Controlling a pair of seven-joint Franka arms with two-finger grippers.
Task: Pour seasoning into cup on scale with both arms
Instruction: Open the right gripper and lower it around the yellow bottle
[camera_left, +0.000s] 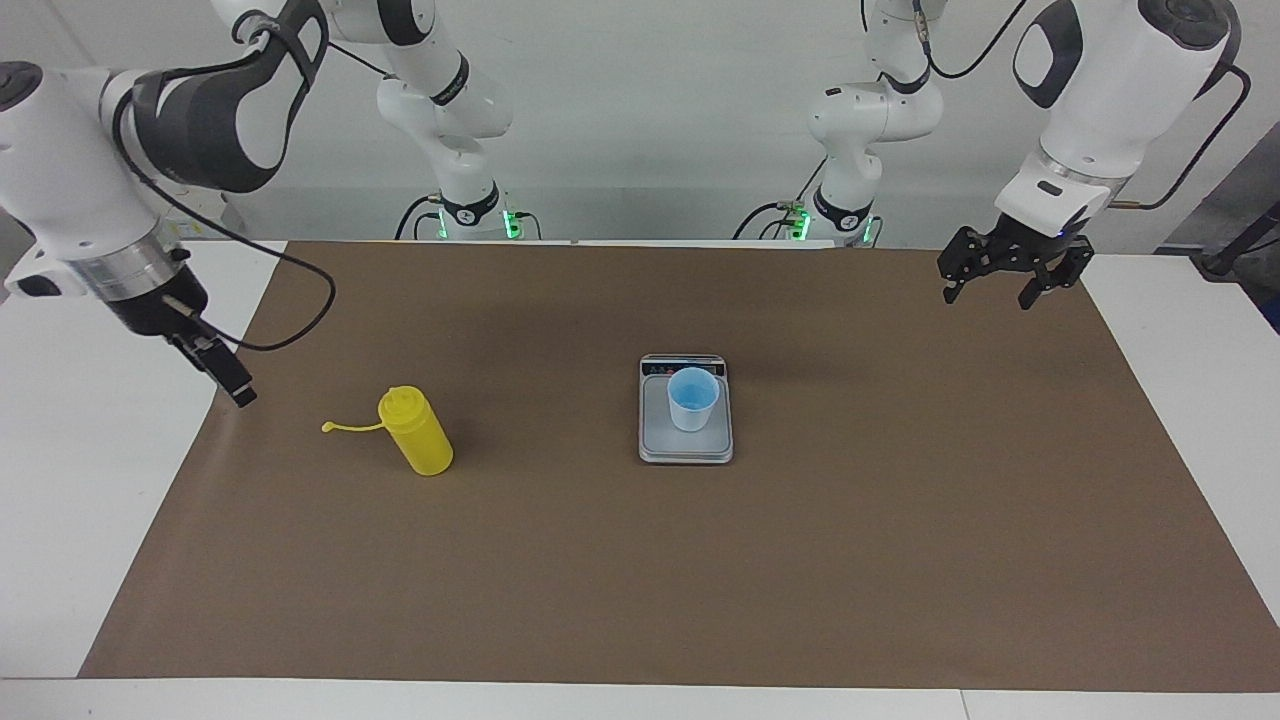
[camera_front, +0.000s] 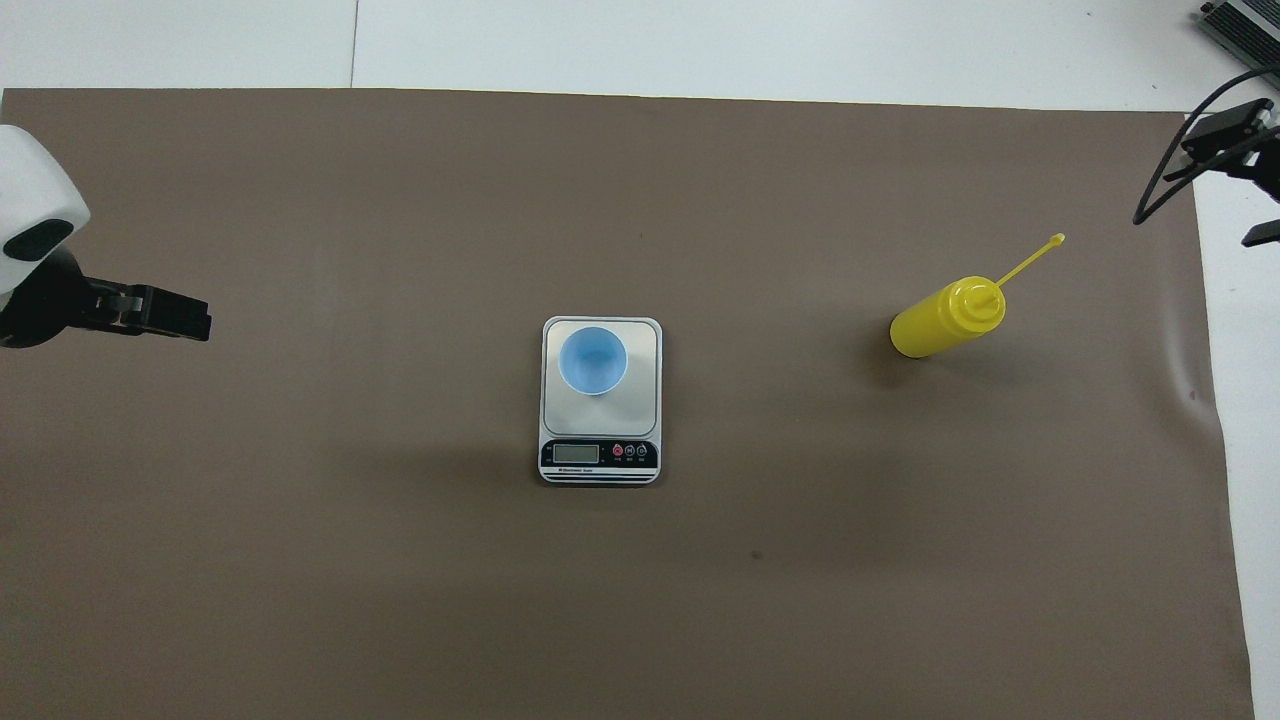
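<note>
Bright even light, soft shadows, sharp focus

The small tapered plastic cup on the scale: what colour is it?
Light blue cup; clearest in the overhead view.

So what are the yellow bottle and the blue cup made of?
Yellow bottle: probably soft plastic, matte bright yellow, with a thin bendy strap sticking out from its top.
Blue cup: likely thin plastic, smooth, light blue inside with a paler outside.
</note>
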